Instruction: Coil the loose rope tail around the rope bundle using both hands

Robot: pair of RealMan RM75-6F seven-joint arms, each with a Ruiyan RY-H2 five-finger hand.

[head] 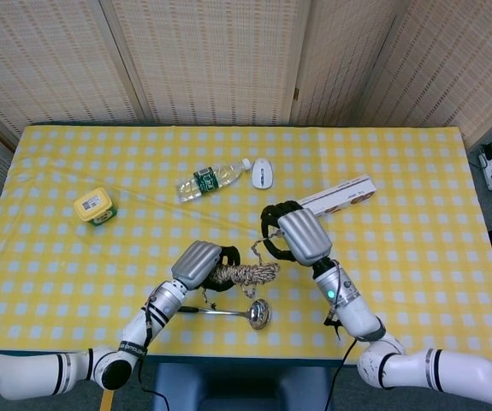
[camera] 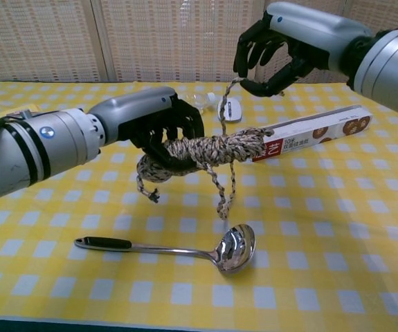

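The rope bundle [camera: 216,149], a thick beige twisted coil, hangs above the table with its left end gripped in my left hand [camera: 164,131]. In the head view the same bundle [head: 247,275] sticks out to the right of my left hand [head: 198,264]. A thin rope tail [camera: 225,100] rises from the bundle up to my right hand [camera: 276,54], which holds its end in its fingertips, up and to the right of the bundle. My right hand [head: 301,233] has its fingers curled. Two short strands [camera: 228,185] dangle below the bundle.
A steel ladle [camera: 232,249] lies on the yellow checked tablecloth [head: 417,257] just under the bundle. Behind it lie a long box [camera: 316,131], a white mouse [head: 263,173] and a plastic bottle [head: 207,180]. A yellow tub [head: 94,206] sits far left.
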